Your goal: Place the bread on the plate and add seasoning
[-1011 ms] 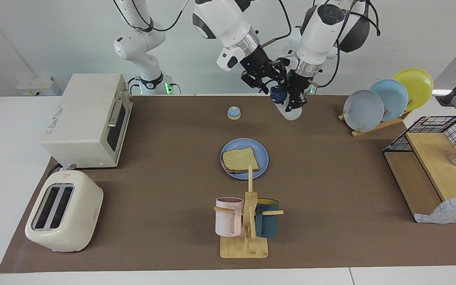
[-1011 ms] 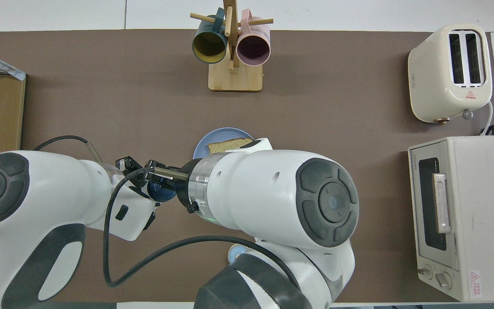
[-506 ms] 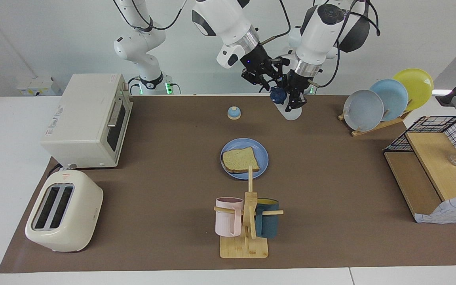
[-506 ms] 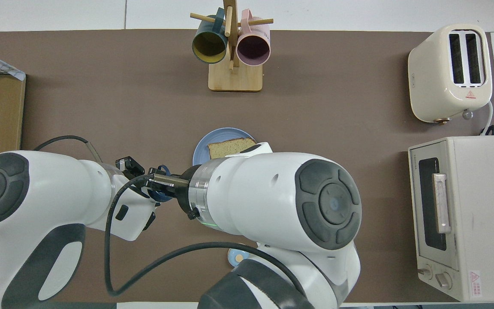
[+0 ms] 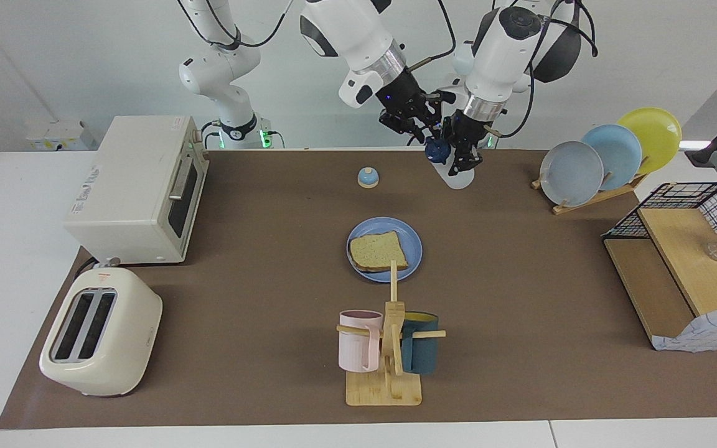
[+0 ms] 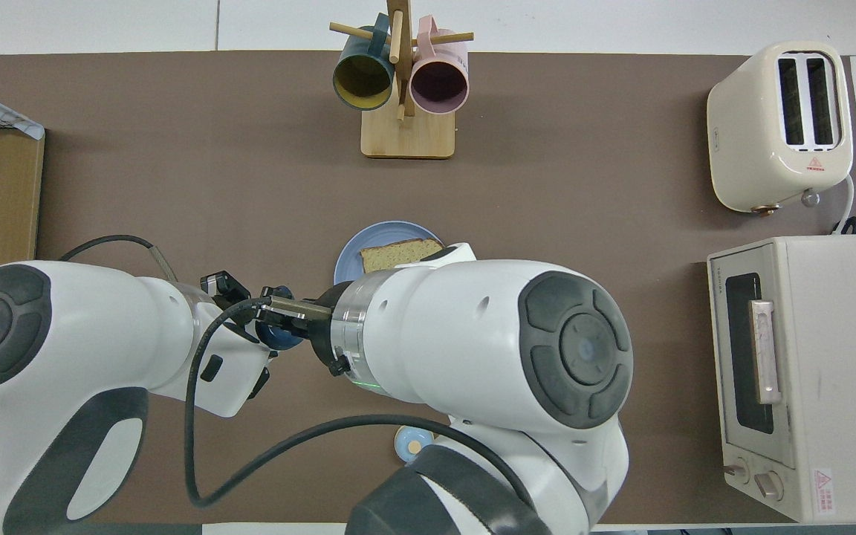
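The right gripper [image 5: 428, 127] is at the seasoning [image 5: 455, 168] cap, its closure unclear; the left gripper [image 5: 465, 160] clamps the bottle; bread [image 5: 378, 251] lies on the plate [image 5: 413, 244]

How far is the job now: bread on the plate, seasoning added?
Done: the bread lies on the plate. In hand: the left hand is shut on the seasoning, near the robots' edge of the table, and the right hand is at its dark cap; whether that hand grips the cap does not show. Left: bring the bottle over the bread and add seasoning.
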You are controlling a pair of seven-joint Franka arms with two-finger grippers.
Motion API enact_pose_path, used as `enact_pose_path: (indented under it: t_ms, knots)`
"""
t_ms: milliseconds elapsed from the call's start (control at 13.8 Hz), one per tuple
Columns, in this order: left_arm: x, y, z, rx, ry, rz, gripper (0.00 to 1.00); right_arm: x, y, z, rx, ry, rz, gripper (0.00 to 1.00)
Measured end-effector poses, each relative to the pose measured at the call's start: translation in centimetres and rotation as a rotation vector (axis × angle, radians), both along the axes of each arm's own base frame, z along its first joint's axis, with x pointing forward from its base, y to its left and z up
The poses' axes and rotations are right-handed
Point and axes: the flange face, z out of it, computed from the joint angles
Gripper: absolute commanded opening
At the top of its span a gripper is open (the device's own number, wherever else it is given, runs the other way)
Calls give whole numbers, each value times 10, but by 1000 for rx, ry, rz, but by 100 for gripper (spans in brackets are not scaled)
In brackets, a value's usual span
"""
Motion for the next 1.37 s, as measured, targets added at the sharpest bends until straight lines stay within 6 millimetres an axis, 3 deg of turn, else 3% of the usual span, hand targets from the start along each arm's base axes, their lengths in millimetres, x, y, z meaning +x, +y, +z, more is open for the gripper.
enact_pose_path:
  t_ms: [144,1372]
  knots:
    - [0,0,0,0,0,0,0,0,0,0,0,-1,-1,0]
    - [4,-2,12,-33,-35,13,0,13,-12,11,48,73,-150,0]
